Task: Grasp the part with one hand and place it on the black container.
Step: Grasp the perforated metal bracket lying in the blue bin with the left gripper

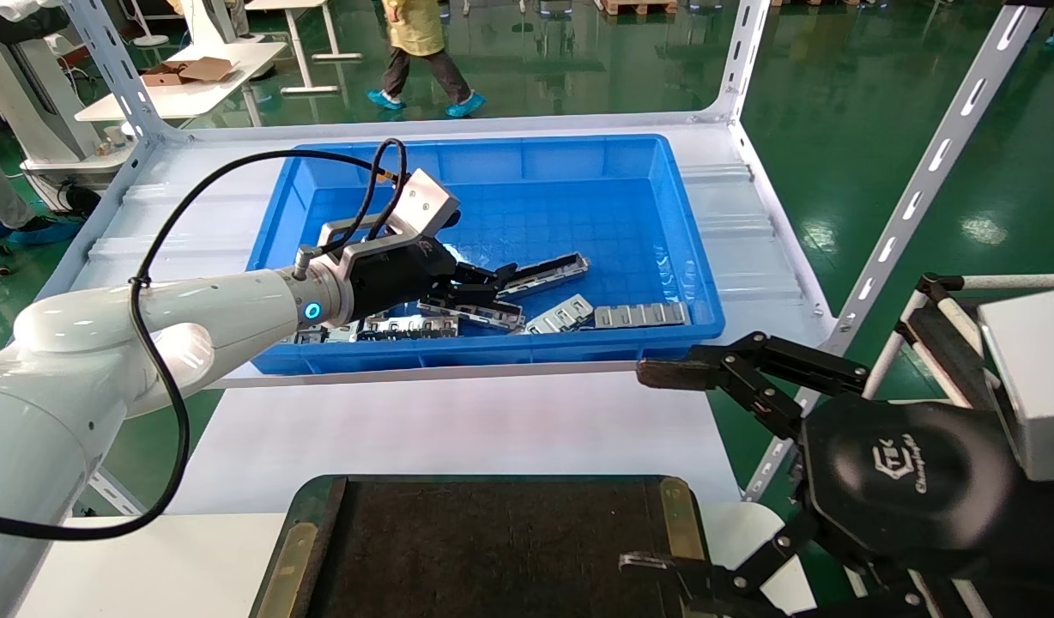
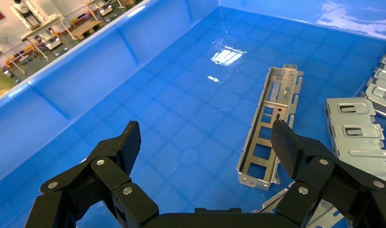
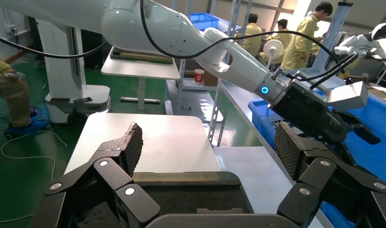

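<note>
The part (image 1: 546, 273), a long silver-grey channel bar, lies on the floor of the blue bin (image 1: 493, 144). In the left wrist view the part (image 2: 269, 124) lies lengthwise under one fingertip (image 2: 283, 142). My left gripper (image 1: 491, 285) is inside the bin just short of the part. It is open and empty (image 2: 206, 137), with bare bin floor between the jaws. The black container (image 1: 493, 549) sits at the table's near edge and also shows in the right wrist view (image 3: 181, 199). My right gripper (image 1: 656, 468) hangs open and empty (image 3: 207, 142) beside the container's right end.
Short ribbed silver plates (image 1: 639, 315) (image 2: 354, 128) and more metal pieces (image 1: 407, 326) lie along the bin's near wall. White slotted shelf posts (image 1: 913, 197) stand beside the bin. White table surface (image 1: 450, 425) lies between bin and container.
</note>
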`<state>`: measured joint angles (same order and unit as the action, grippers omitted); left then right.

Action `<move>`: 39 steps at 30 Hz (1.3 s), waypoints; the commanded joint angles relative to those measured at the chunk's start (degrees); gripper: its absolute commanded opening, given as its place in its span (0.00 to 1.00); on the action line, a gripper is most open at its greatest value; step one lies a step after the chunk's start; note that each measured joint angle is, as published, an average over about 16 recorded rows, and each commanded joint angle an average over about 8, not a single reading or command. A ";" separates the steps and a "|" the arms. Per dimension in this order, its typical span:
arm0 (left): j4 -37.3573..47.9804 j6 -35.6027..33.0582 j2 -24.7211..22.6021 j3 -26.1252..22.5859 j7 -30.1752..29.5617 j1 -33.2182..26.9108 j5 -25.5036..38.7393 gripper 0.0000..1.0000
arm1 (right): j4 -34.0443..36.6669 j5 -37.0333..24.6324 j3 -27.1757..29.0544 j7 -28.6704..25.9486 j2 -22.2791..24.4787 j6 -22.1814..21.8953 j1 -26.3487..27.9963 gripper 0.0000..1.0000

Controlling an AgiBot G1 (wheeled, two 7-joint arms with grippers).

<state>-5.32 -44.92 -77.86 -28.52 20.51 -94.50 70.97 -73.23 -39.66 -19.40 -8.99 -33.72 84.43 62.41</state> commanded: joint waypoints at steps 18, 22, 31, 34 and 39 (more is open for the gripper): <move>-6.04 4.22 -0.43 -5.96 -6.34 2.66 -1.01 0.00 | 0.00 0.02 -0.03 0.01 0.01 -0.01 0.01 0.00; -6.96 5.00 -0.41 -7.61 -7.68 2.97 -1.59 0.00 | 0.00 0.02 -0.03 0.02 0.01 -0.01 0.01 0.00; -8.09 6.82 -0.31 -11.11 -9.73 3.39 -3.03 0.00 | 0.00 0.03 -0.04 0.02 0.02 -0.02 0.01 0.00; -8.27 7.35 -0.28 -12.13 -10.22 3.43 -3.59 0.00 | 0.00 0.03 -0.05 0.02 0.02 -0.02 0.01 0.00; -8.50 8.08 -0.24 -13.69 -10.83 3.40 -4.53 0.00 | 0.00 0.04 -0.05 0.03 0.02 -0.02 0.01 0.00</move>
<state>-13.76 -36.86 -78.10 -42.16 9.75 -91.10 66.42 -73.23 -39.62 -19.45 -8.96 -33.70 84.41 62.43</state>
